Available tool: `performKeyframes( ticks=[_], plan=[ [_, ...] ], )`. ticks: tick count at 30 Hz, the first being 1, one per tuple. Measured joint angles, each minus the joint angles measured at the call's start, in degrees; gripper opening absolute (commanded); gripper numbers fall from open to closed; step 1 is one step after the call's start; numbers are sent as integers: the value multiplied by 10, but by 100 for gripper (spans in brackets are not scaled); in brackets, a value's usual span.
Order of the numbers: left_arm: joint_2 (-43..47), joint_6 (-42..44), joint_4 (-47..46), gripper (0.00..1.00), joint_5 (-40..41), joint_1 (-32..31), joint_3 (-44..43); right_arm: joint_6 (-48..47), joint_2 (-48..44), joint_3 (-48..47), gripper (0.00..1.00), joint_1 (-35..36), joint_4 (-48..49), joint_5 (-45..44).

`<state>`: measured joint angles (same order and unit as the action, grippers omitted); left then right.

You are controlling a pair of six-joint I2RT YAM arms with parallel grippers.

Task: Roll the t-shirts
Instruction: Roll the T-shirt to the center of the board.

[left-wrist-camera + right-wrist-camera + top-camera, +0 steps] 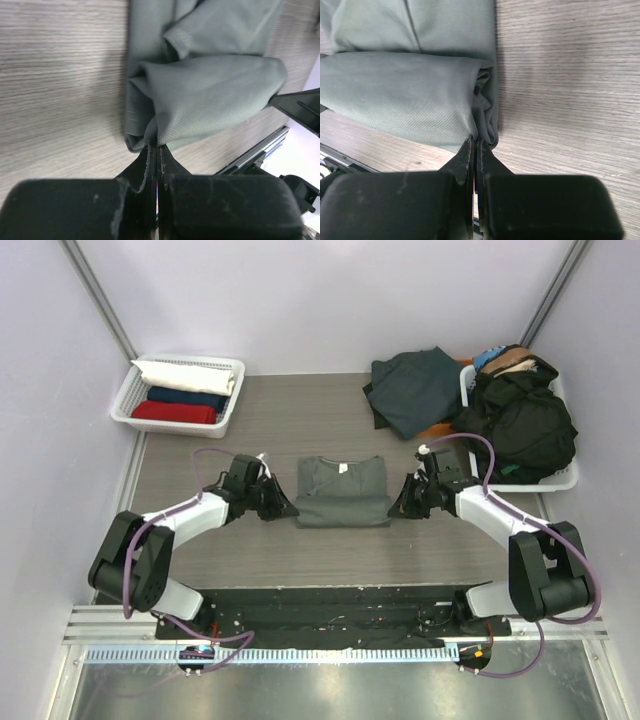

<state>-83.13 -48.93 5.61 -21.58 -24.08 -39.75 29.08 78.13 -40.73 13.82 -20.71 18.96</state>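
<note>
The sage-grey t-shirt (342,490) lies in the middle of the table, its near part turned over into a thick fold, its neck label at the far side. My left gripper (285,507) is shut on the fold's left end; the pinched cloth (200,95) bunches at the fingertips (150,155). My right gripper (397,506) is shut on the fold's right end, where the layered edge (487,100) meets the tips. Rolled white, navy and red shirts lie in the left basket (125,400). A dark teal shirt (415,390) lies at the back right.
A white lattice basket (565,480) at the right holds a heap of black and other clothes (520,420). A black mat (330,615) and a metal rail run along the near edge. Walls close in on three sides.
</note>
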Motion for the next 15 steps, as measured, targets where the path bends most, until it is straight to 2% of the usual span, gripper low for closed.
performKeyframes(
  ticks=[13, 14, 15],
  plan=[
    [-101, 3, -24, 0, -38, 25, -30, 12, 94, -18, 1, 0, 46, -23],
    [-108, 3, -27, 1, -39, 25, -31, 12, 103, -18, 4, 0, 51, -23],
    [-113, 3, -28, 7, -41, 25, -32, 14, 108, -18, 19, 0, 55, -21]
  ],
)
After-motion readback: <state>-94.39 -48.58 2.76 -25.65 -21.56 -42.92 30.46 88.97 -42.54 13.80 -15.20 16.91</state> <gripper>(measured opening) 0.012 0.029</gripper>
